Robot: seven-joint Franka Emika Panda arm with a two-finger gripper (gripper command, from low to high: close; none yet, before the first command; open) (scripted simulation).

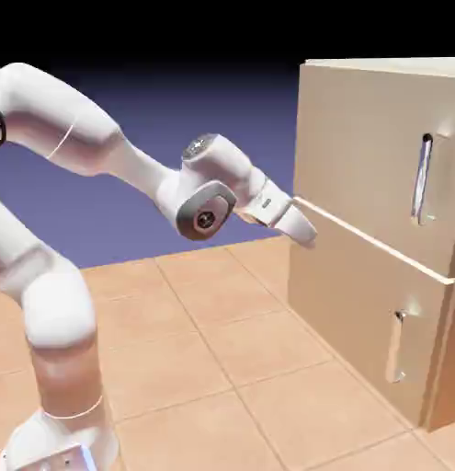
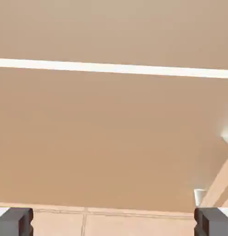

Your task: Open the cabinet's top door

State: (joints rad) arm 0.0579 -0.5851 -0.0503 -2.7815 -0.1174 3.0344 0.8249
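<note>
- The cabinet [image 1: 378,239] stands upright on the tiled floor [image 1: 221,359], at the exterior view's right.
- The top door [image 1: 378,147] is its upper front panel, shut flush; a pale seam [image 1: 373,241] divides it from the lower door [image 1: 359,322].
- Its silver bar handle [image 1: 422,179] runs vertically, near the door's far edge.
- The claw [image 1: 307,235] points at the cabinet's near edge, level with the seam, well short of the handle.
- In the hand view its fingertips [image 2: 15,221] sit wide apart, gripping nothing, facing the wood with the seam [image 2: 114,68] across it.

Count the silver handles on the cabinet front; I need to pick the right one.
2: the long silver bar handle on the top door, the shorter silver handle on the lower door.
</note>
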